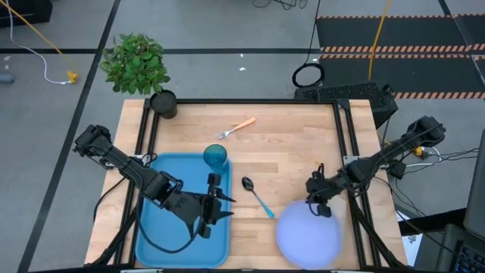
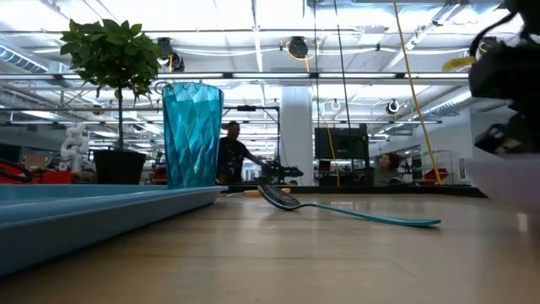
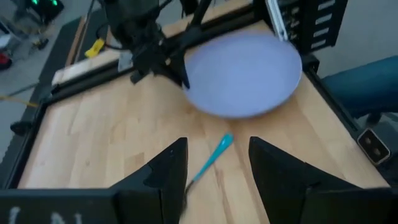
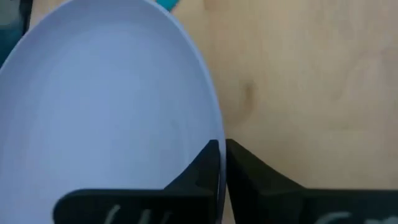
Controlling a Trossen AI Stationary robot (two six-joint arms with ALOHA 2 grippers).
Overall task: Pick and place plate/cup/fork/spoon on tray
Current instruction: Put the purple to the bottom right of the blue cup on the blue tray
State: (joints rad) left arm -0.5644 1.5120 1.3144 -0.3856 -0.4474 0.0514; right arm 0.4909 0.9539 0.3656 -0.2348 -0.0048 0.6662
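1. High view, left side: my left gripper (image 1: 220, 206) sits over the right half of the tray (image 1: 155, 235), fingers partly open with nothing between them, pointing toward the table's middle. The cup (image 1: 215, 157) stands upright in the tray's far right corner, just beyond the fingertips.
2. High view, right side: my right gripper (image 1: 322, 210) is at the far edge of the plate (image 1: 308, 236), which lies near the table's (image 1: 295, 144) front right edge. The spoon (image 1: 256, 194) lies on bare wood between tray and plate, dark bowl toward the far side, blue handle angled toward the plate. The fork (image 1: 237, 127) lies alone well up the table, apart from everything else. A potted plant (image 1: 139, 64) stands at the far left corner.
3. Low view: cup (image 2: 193, 135) upright on the tray (image 2: 93, 207) rim side; spoon (image 2: 337, 208) flat on the wood beside it. A pale blurred mass at the right edge is probably the plate; I cannot tell if it is lifted.
4. Left wrist view: my own fingers (image 3: 165, 177) stand partly open, the spoon handle (image 3: 213, 155) showing in the gap on the wood beyond. Farther off, the other arm's gripper (image 3: 181, 76) meets the plate (image 3: 245, 71) at its rim.
5. Right wrist view: fingers (image 4: 205, 171) closed narrow, pinching the plate (image 4: 106, 106) rim, one finger inside the edge and one outside, with only a thin slit between them.
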